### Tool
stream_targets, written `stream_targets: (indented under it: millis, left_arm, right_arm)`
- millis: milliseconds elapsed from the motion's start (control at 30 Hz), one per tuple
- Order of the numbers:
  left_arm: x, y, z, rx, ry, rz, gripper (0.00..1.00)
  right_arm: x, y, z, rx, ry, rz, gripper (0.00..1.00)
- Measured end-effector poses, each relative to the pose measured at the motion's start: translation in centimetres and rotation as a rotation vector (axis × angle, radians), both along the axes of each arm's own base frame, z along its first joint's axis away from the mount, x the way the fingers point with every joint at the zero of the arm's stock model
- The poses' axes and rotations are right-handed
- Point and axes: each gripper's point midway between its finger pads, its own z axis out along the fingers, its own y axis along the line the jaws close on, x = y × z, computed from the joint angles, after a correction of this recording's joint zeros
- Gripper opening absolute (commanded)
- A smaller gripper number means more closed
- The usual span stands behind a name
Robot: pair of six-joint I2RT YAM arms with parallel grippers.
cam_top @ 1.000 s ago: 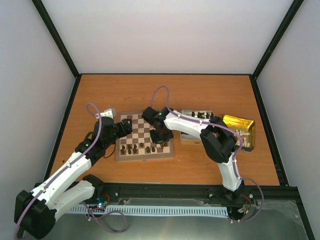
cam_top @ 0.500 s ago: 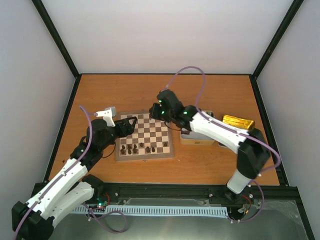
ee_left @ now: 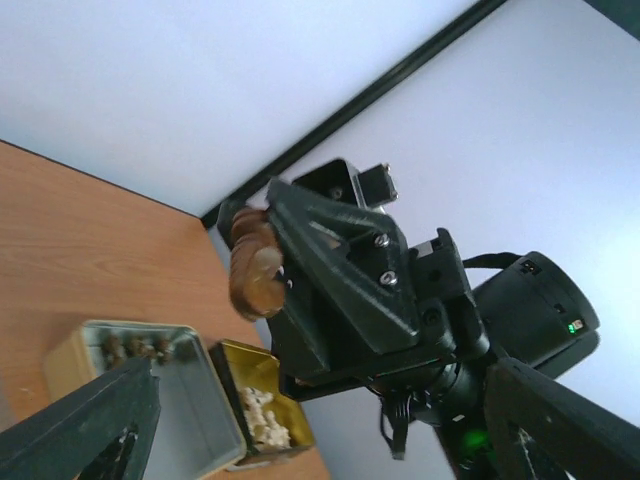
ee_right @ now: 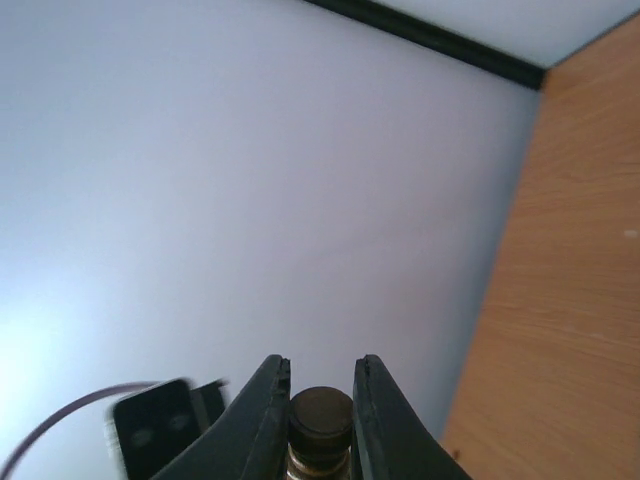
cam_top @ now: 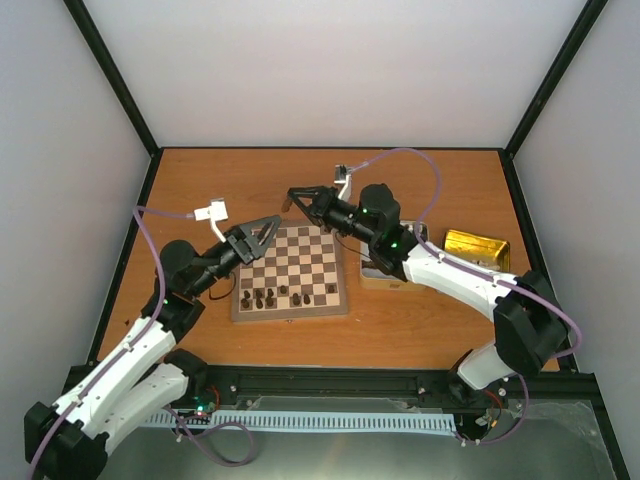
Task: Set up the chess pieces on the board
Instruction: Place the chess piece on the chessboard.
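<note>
Right gripper lifted, clamping brown piece, base visible, left gripper wide

A wooden table boxed in by plain white walls.
The orange-brown table sits between a white back wall and pale side walls. Black frame struts rise along the corners, and a black rail lines the near edge. The light is soft and even.

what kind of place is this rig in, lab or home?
Probably a lab test cell: plain white walls with black frame posts enclose a wooden table, and the left arm and right arm sit on a rail at its near edge.
</note>
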Motion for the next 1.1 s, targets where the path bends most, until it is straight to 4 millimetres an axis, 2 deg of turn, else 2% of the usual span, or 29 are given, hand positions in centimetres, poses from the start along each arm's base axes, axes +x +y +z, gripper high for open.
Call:
stream_targets:
  millis: [233, 333, 567, 767, 1100]
  left_arm:
    - [-0.6, -1.1, 1.1, -0.148, 0.06, -0.102, 0.64]
    - [-0.5, -1.2, 1.9, -0.19, 0.054, -0.118, 0.57]
    - [0.0, -1.5, 2.4, -0.196, 0.04, -0.12, 0.48]
    - [0.0, -1.4, 3.1, -0.195, 0.013, -0.113, 0.28]
    - [0.1, -1.7, 2.7, -0.191, 0.028, -0.132, 0.14]
  right_arm:
    - [-2.2, 0.5, 5.0, 0.206, -0.09, 0.128, 0.12]
    - [-2.9, 0.4, 6.1, 0.252, -0.108, 0.161, 0.12]
    - [-3.7, 0.6, 5.9, 0.267, -0.085, 0.209, 0.12]
    - [-4.2, 0.9, 4.6, 0.247, -0.055, 0.23, 0.12]
    - [-4.4, 1.1, 3.9, 0.237, -0.04, 0.238, 0.12]
